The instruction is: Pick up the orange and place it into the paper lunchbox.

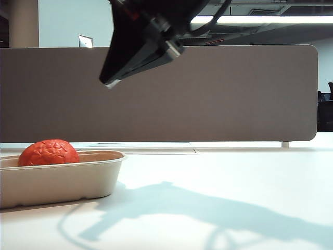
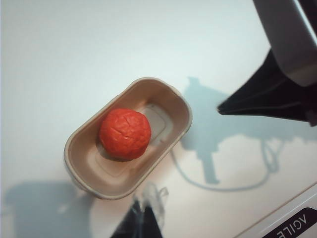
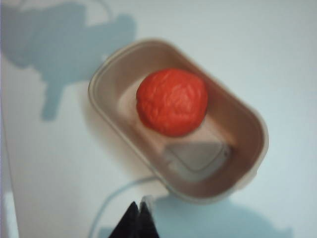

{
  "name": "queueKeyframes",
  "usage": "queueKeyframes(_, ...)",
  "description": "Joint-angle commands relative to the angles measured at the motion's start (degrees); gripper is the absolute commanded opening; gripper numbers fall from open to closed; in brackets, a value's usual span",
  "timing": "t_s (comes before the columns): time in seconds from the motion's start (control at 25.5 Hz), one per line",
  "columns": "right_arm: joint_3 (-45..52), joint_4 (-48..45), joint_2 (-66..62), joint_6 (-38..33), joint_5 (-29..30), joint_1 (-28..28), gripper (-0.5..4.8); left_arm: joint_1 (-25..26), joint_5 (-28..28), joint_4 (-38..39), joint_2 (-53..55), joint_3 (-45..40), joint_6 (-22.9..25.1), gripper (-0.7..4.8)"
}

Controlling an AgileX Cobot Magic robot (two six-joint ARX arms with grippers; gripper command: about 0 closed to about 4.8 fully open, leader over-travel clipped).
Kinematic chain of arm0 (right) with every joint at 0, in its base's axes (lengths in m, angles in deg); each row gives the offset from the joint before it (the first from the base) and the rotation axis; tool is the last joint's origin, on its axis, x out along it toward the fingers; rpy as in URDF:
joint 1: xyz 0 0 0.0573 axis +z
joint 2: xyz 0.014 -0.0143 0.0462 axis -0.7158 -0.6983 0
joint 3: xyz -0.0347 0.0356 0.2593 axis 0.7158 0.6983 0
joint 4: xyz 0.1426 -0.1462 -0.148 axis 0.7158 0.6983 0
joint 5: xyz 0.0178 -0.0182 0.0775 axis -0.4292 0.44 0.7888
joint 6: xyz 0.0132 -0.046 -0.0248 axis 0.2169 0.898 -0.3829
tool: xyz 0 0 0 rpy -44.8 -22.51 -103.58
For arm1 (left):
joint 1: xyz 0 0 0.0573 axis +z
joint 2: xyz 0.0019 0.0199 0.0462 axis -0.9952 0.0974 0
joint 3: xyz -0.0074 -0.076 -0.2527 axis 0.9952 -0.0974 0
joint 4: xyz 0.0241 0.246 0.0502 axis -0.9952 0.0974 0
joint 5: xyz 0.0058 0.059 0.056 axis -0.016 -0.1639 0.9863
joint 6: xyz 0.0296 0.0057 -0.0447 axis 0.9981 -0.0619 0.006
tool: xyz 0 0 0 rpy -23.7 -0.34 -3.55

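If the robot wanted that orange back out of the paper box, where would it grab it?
From straight above, pinching the orange across its widest middle. It is round and pokes above the paper lunchbox rim, whose walls block a sideways approach. Both pincers, left and right, hang above.

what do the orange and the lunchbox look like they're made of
The orange looks artificial, probably soft plastic or rubber: uniform red-orange, slightly glossy, with crinkled creases rather than fine peel pores. It can't be confirmed by sight. The paper lunchbox it sits in looks like moulded pulp paper: matte beige, rolled rim, rounded corners, sloping walls, no shine.
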Motion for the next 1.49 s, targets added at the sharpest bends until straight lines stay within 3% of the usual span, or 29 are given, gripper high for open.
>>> queueKeyframes(0.04,-0.2,3.8,1.6,0.2,0.0,0.1,-0.03,0.0,-0.1,-0.3,-0.1,0.2,0.3,-0.06)
queueKeyframes(0.43,0.8,11.8,10.6,0.3,-2.5,0.1,-0.03,0.0,-1.6,-1.8,-0.2,0.2,4.0,-0.06)
queueKeyframes(0.71,12.0,7.9,25.6,-0.1,-8.9,-0.4,-0.03,0.0,-3.7,-8.6,-1.3,-1.7,6.3,-0.06)
queueKeyframes(0.78,17.9,4.0,32.5,-1.7,-9.6,-1.2,-0.03,0.0,-5.7,-12.3,-3.1,-4.6,6.2,-0.06)
queueKeyframes(1.1,31.9,-6.1,50.6,-3.5,-19.0,-3.6,-0.03,0.0,-5.1,-21.1,-12.0,-16.5,5.2,-0.06)
queueKeyframes(1.18,36.2,-9.5,55.6,-3.5,-24.0,-5.0,-0.01,0.0,-4.0,-27.8,-16.5,-22.6,4.7,-0.06)
queueKeyframes(1.37,39.6,-10.9,58.5,-3.5,-31.1,-6.4,0.24,0.0,-3.1,-36.2,-21.2,-30.3,4.7,-0.06)
queueKeyframes(1.49,40.3,-10.5,59.0,-3.5,-36.2,-6.3,0.23,0.0,-2.4,-41.9,-22.6,-34.8,1.4,-0.06)
